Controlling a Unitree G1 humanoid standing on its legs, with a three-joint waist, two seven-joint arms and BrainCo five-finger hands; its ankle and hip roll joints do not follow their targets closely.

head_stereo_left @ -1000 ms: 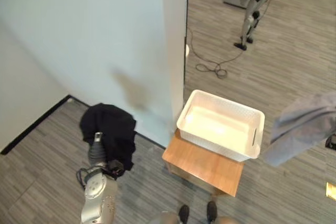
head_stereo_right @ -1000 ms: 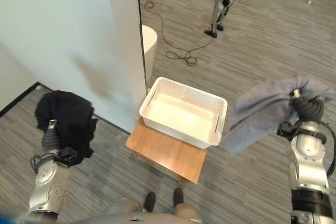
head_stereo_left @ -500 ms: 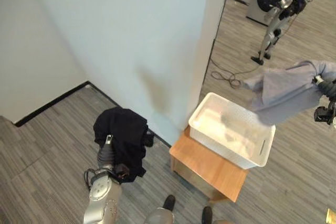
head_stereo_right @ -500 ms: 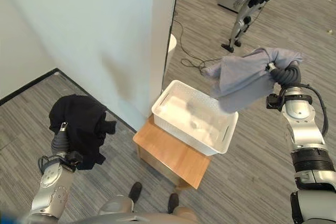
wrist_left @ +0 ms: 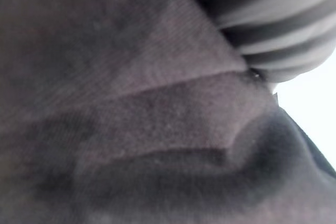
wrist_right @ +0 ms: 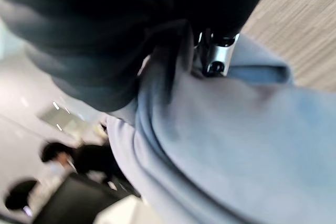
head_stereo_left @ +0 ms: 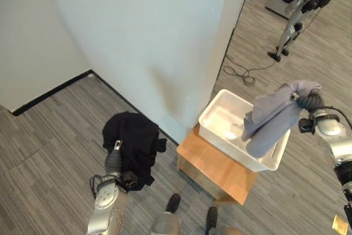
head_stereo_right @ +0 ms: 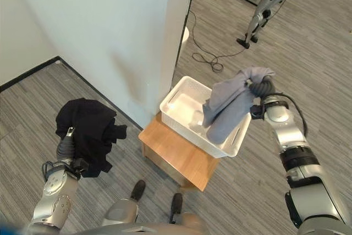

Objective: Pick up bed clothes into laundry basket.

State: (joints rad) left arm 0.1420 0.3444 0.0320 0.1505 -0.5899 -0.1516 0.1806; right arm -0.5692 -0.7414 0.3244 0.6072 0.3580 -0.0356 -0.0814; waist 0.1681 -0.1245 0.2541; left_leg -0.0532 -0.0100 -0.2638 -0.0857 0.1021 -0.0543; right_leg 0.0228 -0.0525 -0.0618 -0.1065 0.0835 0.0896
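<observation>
Drop step in hand: grey garment [head_stereo_right: 228,108] is held bunched in right hand [head_stereo_right: 263,88], hanging over white basket [head_stereo_left: 220,111] (on wooden stool [head_stereo_left: 212,169]). Release needed next. Black garment [head_stereo_left: 133,146] is draped over left hand [head_stereo_left: 114,157], held in its closed fingers

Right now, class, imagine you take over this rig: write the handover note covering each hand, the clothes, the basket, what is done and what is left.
Right hand: shut on the grey cloth, which hangs over the white laundry basket, lower end dipping inside.
Left hand: holds the black garment up beside the wall, clear of the basket.
Basket sits on the small wooden table.
Done: both pieces picked up.
Left: release the grey cloth into the basket, then bring the black garment over and drop it in.
</observation>
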